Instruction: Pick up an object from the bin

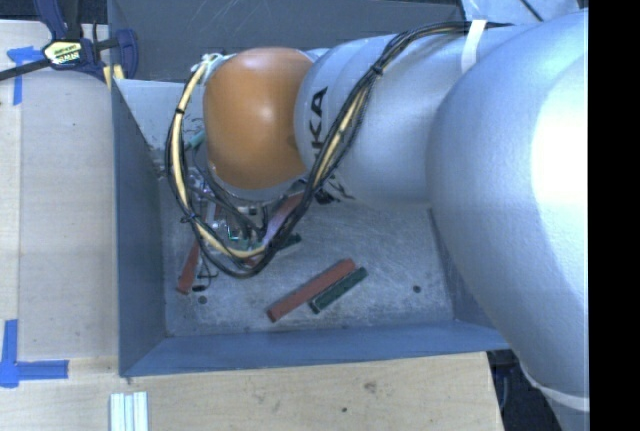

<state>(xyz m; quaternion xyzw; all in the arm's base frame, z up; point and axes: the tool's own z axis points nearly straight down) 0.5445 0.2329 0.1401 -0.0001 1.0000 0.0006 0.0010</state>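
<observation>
Scene: My arm [420, 119] reaches into the grey bin [300, 351] from 3 o'clock. Its orange cover [255, 114] sits above the left half of the floor.

End effector: The end effector [232, 224] hangs low under the orange cover, at about 8 o'clock from the bin's centre, wrapped in loops of cables [215, 254]. The cover and wiring hide its working end from my camera, so I cannot tell whether it is spread or pressed together, or whether it has anything.

Nearest thing: A small reddish-brown piece [188, 269] lies on the floor at 8 o'clock of the end effector, just beside the cable loops and near the left wall.

Other things: A longer reddish-brown bar [303, 292] lies slantwise at 6 o'clock of the bin, with a dark green pen-like stick [338, 290] touching its right end. Both are apart from the end effector, toward its 4 o'clock.

Progress: As I judge it, the approach is made, since the tool is down among the things. No pick is confirmed, because nothing is visibly off the floor.

Left to do: I reckon a secure grip on one thing, most likely the small piece at the left, and then a lift clear of the rim.

Caution: The cables hang close to the floor and the left wall is near, so the space there is tight.
</observation>
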